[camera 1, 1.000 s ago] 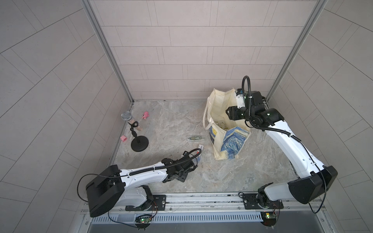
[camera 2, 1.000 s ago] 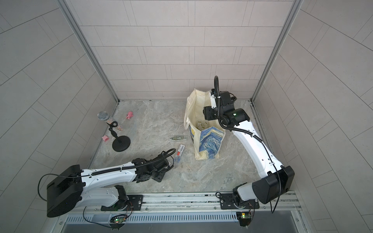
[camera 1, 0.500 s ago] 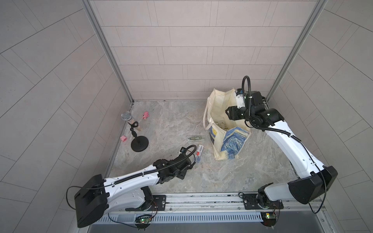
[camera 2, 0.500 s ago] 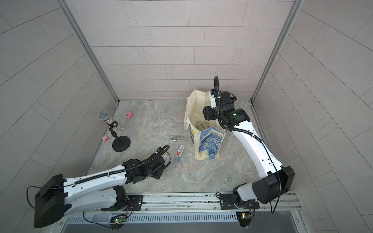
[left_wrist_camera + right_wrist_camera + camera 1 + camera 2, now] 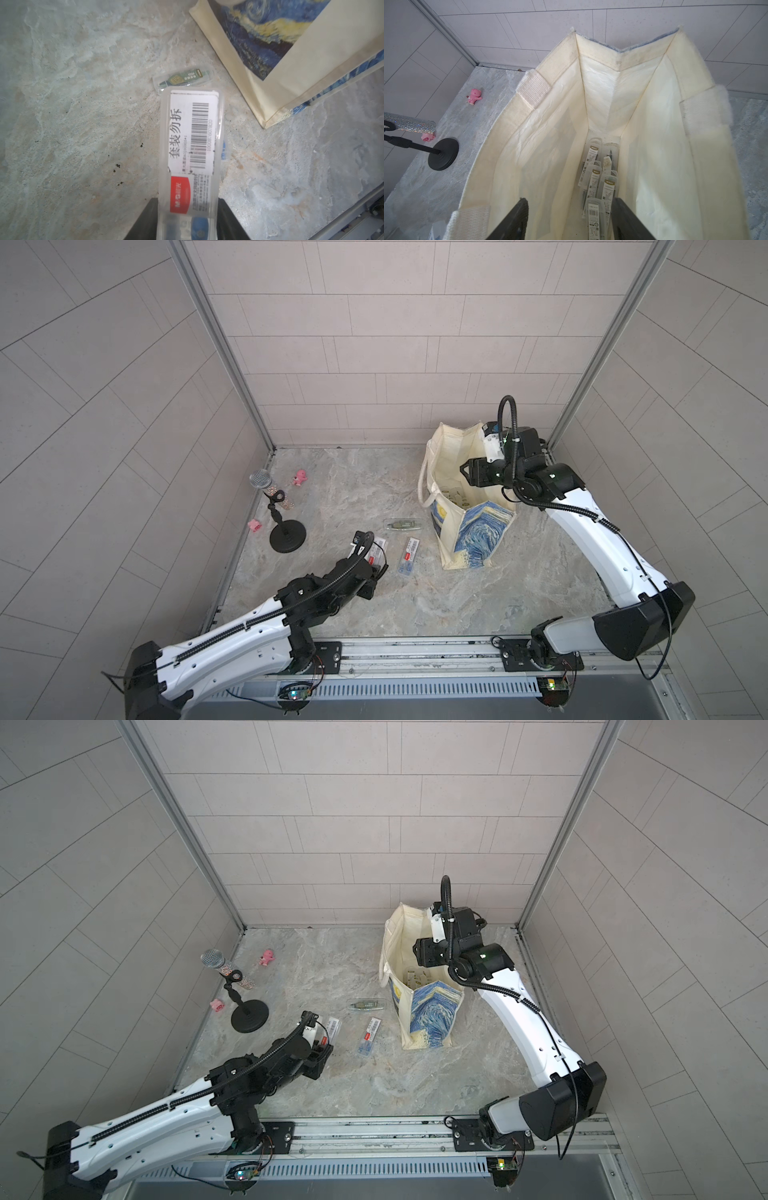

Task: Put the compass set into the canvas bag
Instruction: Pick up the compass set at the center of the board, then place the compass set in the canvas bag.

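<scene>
My left gripper [image 5: 188,220] is shut on one end of a compass set [image 5: 191,145], a clear plastic case with a barcode label and a red patch. In both top views the held compass set [image 5: 377,553] [image 5: 331,1028] is left of a second clear case [image 5: 409,561] [image 5: 369,1036] lying on the floor. The canvas bag [image 5: 478,531] [image 5: 432,1011] stands upright at the right. It is cream with a blue-and-yellow print. My right gripper [image 5: 570,218] [image 5: 467,472] hangs open over the bag's mouth. Several compass sets [image 5: 600,176] lie on the bag's bottom.
A green-labelled clear case [image 5: 402,525] [image 5: 182,80] lies between the held set and the bag. A microphone [image 5: 266,485] on a black round-based stand [image 5: 287,536] and two pink toys [image 5: 299,477] [image 5: 254,525] are at the far left. Tiled walls enclose three sides.
My left gripper has closed on the compass set and moved to the left with it, away from the case left on the floor. The right arm has not moved.
</scene>
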Available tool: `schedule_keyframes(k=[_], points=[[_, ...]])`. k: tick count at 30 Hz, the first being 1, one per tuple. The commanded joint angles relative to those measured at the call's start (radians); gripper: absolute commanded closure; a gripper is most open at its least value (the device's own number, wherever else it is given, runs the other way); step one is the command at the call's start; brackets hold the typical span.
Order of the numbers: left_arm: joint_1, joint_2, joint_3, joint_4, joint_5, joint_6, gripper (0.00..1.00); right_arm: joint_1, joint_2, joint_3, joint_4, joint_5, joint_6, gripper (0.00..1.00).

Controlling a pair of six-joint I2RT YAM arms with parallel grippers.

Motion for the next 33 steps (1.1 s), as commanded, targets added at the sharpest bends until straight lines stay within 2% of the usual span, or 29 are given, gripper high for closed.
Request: schedule_keyframes(k=[1,8,18,24,33], points=[[0.001,-0.006,0.035,0.040,-0.044,0.032,0.81,0.005,-0.013,-0.021,0.031,-0.050,0.019,0.35],[0.008,0.026,0.076,0.104,-0.054,0.077,0.82,0.005,-0.020,-0.030,0.045,-0.070,0.027,0.35],[0.068,0.130,0.178,0.207,0.030,0.156,0.86,0.014,-0.055,-0.052,0.126,-0.174,0.084,0.35],[0.068,0.153,0.218,0.238,0.086,0.216,0.87,0.068,-0.056,-0.046,0.145,-0.218,0.089,0.35],[0.072,0.196,0.322,0.248,0.063,0.320,0.87,0.176,-0.027,0.001,0.155,-0.271,0.088,0.34]])
